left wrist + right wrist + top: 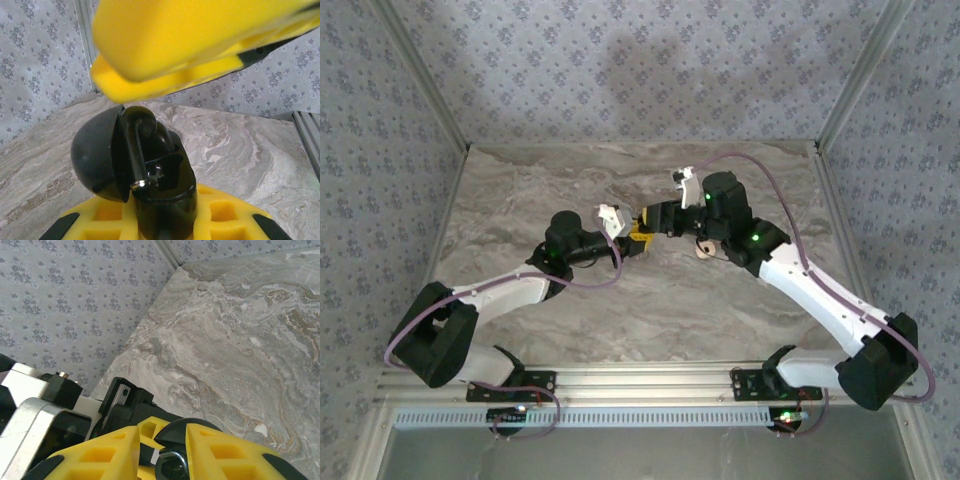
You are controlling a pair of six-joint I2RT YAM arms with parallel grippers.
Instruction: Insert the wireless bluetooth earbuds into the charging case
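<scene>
Nearest in the left wrist view, the left gripper (162, 222) is clamping its yellow fingers on the base of the charging case (170, 192) and holding it upright well above the table (240, 140). The case's lid (92, 152) is hanging open to one side. One earbud (136, 145) is standing at the case mouth with its stem pointing down, and it is still out of its well, the stem's tip showing at the rim. I cannot tell whether the second earbud is in beside it. Just beyond and above, the right gripper (162, 436) is hovering over the case mouth with its jaws a little apart and nothing visibly pinched between them. This reads as the insertion step, with the earbud not yet seated. The next move probably calls for getting the earbud down into its well with the right gripper, then checking the seating.
</scene>
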